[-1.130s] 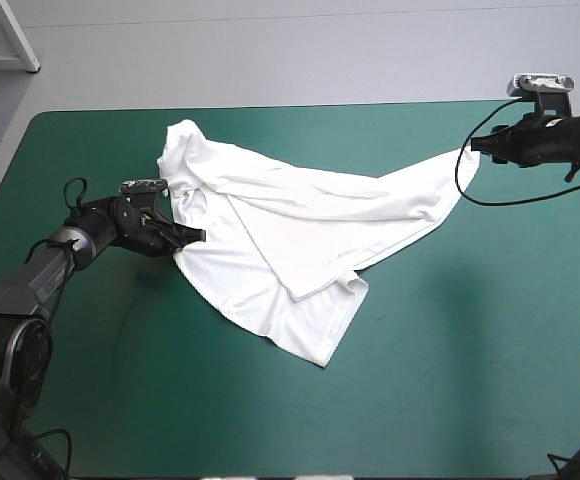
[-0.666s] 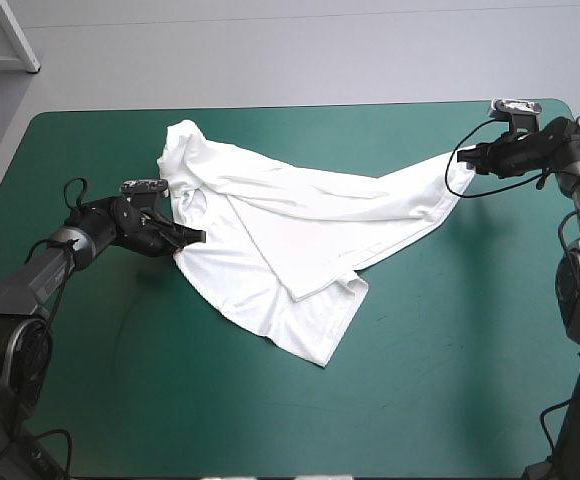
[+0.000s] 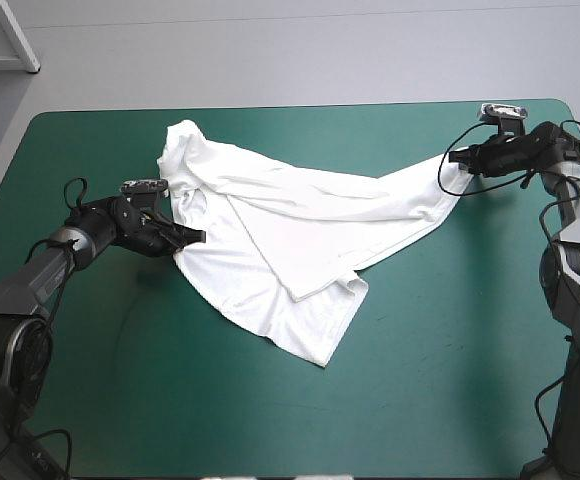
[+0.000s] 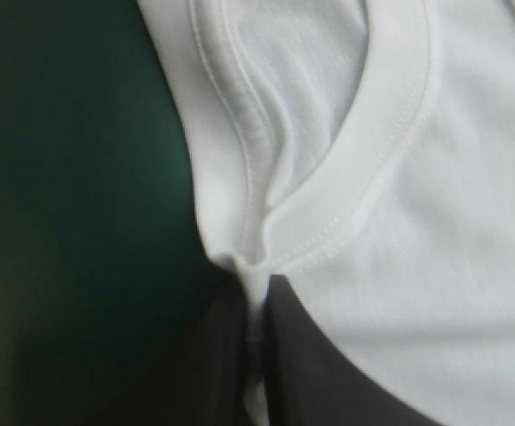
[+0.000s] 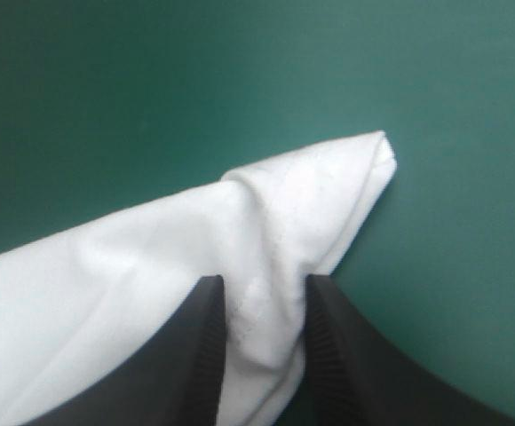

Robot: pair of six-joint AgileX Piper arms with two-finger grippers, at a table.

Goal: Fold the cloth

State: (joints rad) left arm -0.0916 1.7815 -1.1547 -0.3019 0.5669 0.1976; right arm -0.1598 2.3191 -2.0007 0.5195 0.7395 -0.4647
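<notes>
L side first: the left gripper (image 3: 196, 237) sits low over the table (image 3: 420, 400), approx 9 o'clock from the table's centre, black fingers all but closed on the edge of the T-shirt (image 3: 300, 235). In the left wrist view they pinch a thin fold of white fabric right where the neck band (image 4: 391, 151) curves in. The teal-green cover (image 4: 62, 222) shows beside it.

The shirt lies spread but rumpled across the table's middle. One lump sits toward 11 o'clock, a folded-over corner reaches toward 6, and a long tapering part stretches toward 2 o'clock.

There the right gripper (image 3: 467, 165), near the far R corner, is still closing on the tip w/ narrow fingers. In the right wrist view a bunched wad of cloth sits betw. its fingers, the tip poking out ahead of them over the cover.
</notes>
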